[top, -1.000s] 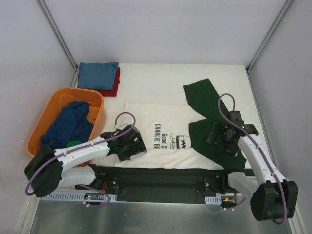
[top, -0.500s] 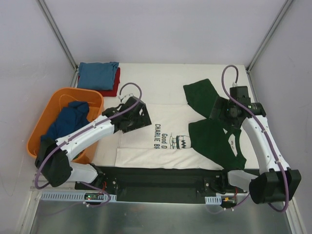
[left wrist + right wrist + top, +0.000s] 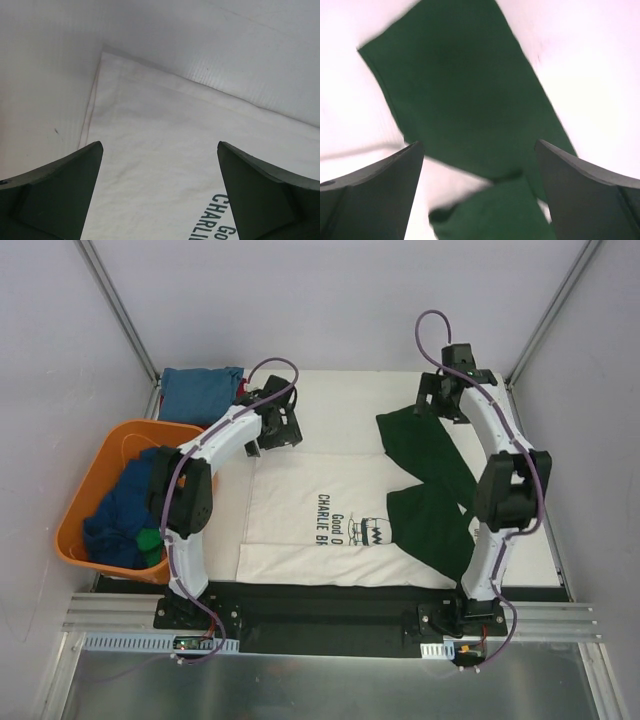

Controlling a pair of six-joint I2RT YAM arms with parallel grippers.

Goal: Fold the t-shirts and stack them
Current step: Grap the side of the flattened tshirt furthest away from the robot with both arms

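Note:
A cream t-shirt (image 3: pixel 320 515) with black print lies flat in the middle of the table, its dark green sleeves (image 3: pixel 430 480) spread to the right. My left gripper (image 3: pixel 268 432) hovers open over the shirt's far left corner. In the left wrist view the cream cloth (image 3: pixel 165 150) shows between the wide jaws of the left gripper (image 3: pixel 160 145), nothing held. My right gripper (image 3: pixel 440 400) hangs open above the far end of the green sleeve (image 3: pixel 465 95); the right gripper (image 3: pixel 480 142) grips nothing. A folded blue t-shirt (image 3: pixel 198 393) lies at the back left.
An orange basket (image 3: pixel 100 465) stands at the left with a navy shirt (image 3: pixel 125 515) and a bit of green cloth (image 3: pixel 150 538) in it. White walls enclose the table on three sides. The arms' black base rail (image 3: pixel 320 605) runs along the near edge.
Both arms have swung from the near side of the shirt out to its far side, the left to the far left corner, the right to the sleeve's far end. Both jaws stayed open.

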